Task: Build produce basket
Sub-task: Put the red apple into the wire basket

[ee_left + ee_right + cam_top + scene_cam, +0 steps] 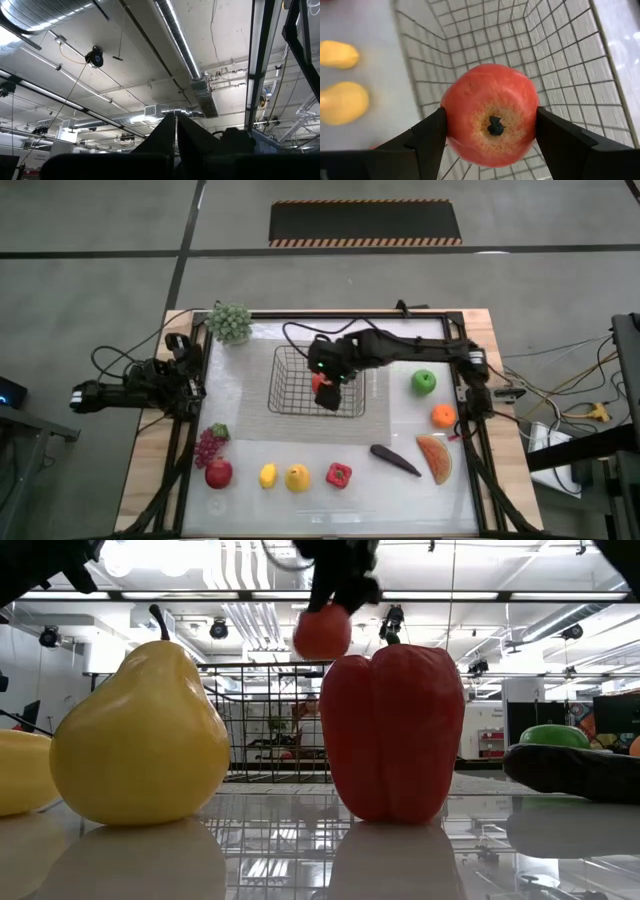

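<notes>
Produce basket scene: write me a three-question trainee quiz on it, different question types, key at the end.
1. True or false: the right gripper holds a red apple above the basket.
2. Multiple choice: which item lies nearest the watermelon slice in the high view? A) eggplant B) pear C) grapes
3. Fill in: in the low view, the fruit standing beside the red pepper is a yellow ____.

Key: 1 true. 2 A. 3 pear. The left gripper is parked off the table's left edge, playing no part.
</notes>
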